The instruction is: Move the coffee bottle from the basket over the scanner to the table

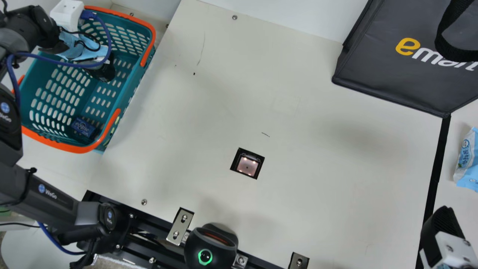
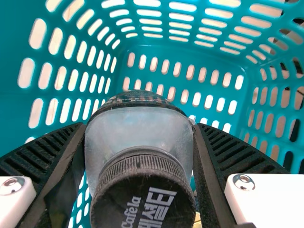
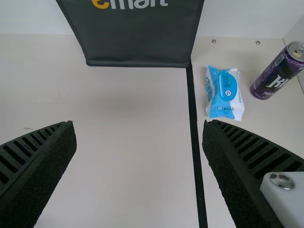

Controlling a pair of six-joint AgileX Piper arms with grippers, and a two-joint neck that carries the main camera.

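Teal basket (image 1: 130,88) holds a blue packet (image 1: 83,127) and coffee bottle (image 2: 137,128), left gripper (image 1: 100,69) clamping the bottle, right gripper (image 1: 442,221) wide.

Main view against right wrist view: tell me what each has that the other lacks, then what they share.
Main view: the basket, the coffee bottle, a small blue box and the lit scanner window.
Right wrist view: the purple can.
Both: the dark bag, the blue-and-white pack, the black strip, the table and my right gripper.
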